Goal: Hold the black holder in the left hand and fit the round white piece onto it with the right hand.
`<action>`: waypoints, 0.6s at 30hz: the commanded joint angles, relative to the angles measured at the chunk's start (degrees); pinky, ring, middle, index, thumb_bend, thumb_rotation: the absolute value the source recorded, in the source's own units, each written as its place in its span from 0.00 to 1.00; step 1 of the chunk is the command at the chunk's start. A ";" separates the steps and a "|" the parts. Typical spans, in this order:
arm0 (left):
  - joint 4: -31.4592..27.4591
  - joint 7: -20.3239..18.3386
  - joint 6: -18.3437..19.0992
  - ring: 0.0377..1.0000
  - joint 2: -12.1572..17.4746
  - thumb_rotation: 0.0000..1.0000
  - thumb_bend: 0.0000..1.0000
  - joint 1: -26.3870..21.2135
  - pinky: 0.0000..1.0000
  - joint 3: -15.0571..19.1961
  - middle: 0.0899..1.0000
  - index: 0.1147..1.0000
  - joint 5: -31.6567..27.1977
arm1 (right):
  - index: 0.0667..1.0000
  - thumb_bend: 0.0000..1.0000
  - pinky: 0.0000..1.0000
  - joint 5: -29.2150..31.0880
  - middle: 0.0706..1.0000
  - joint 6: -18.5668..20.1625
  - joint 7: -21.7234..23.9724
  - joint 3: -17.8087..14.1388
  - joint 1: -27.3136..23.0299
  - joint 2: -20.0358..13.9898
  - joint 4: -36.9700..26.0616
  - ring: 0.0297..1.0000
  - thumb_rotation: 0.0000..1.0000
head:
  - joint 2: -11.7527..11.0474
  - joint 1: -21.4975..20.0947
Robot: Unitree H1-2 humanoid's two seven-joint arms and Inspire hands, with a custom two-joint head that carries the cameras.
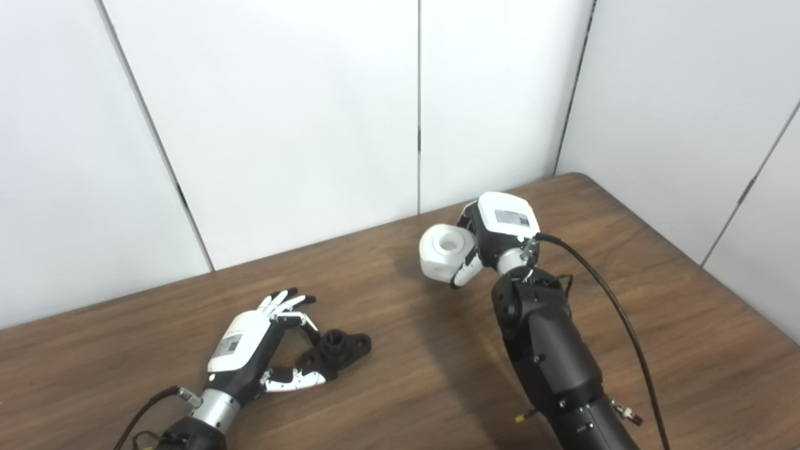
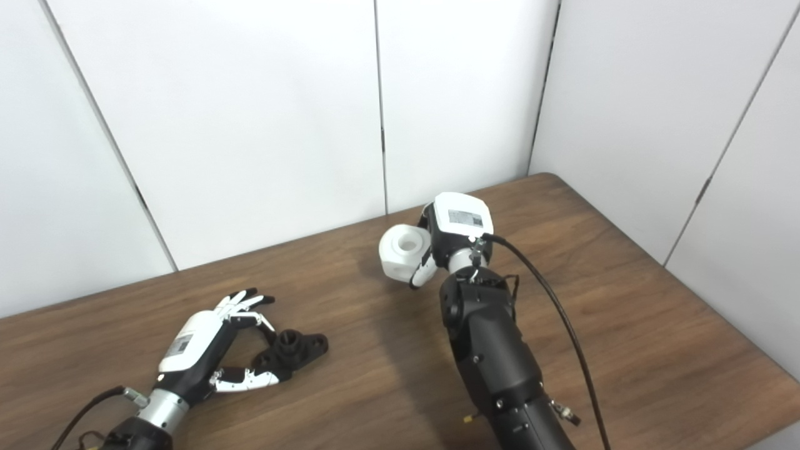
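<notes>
The black holder (image 1: 338,350) lies flat on the wooden table (image 1: 400,325), left of centre, with a short round post standing up from it. My left hand (image 1: 262,340) grips the holder's near end between thumb and bent index finger, the other fingers stretched out. Up above the table's middle, my right hand (image 1: 494,237) is shut on the round white piece (image 1: 442,250), whose central hole faces up and toward the camera. The white piece hangs well right of and above the holder.
White wall panels (image 1: 281,125) close off the table's back and right side. The table's right edge (image 1: 706,275) runs diagonally. A black cable (image 1: 619,312) loops from my right wrist down along the forearm.
</notes>
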 commanded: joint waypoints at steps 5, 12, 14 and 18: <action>1.79 -0.53 3.02 0.97 -0.26 0.08 0.52 6.53 1.00 -1.42 0.87 0.41 1.11 | 0.44 0.52 0.71 7.90 0.64 0.17 2.60 0.39 -1.27 -3.09 -6.40 0.72 0.14 | 0.94 4.31; 0.18 -1.50 5.60 0.98 -1.15 0.07 0.52 6.47 1.00 -1.92 0.88 0.41 1.48 | 0.44 0.52 0.72 16.83 0.65 0.16 7.70 1.39 -1.10 -4.82 -12.01 0.72 0.13 | 1.96 9.76; -0.60 -1.86 6.69 0.99 -1.27 0.07 0.52 6.49 1.00 -2.18 0.88 0.41 1.94 | 0.44 0.52 0.62 17.04 0.65 0.33 10.06 1.85 -1.56 -5.03 -13.33 0.68 0.14 | 2.19 10.58; -0.92 -2.01 7.29 0.98 -1.48 0.08 0.52 6.27 1.00 -2.50 0.88 0.41 1.91 | 0.44 0.52 0.42 18.22 0.59 0.37 14.10 2.51 -2.60 -5.30 -15.07 0.55 0.13 | 2.86 12.28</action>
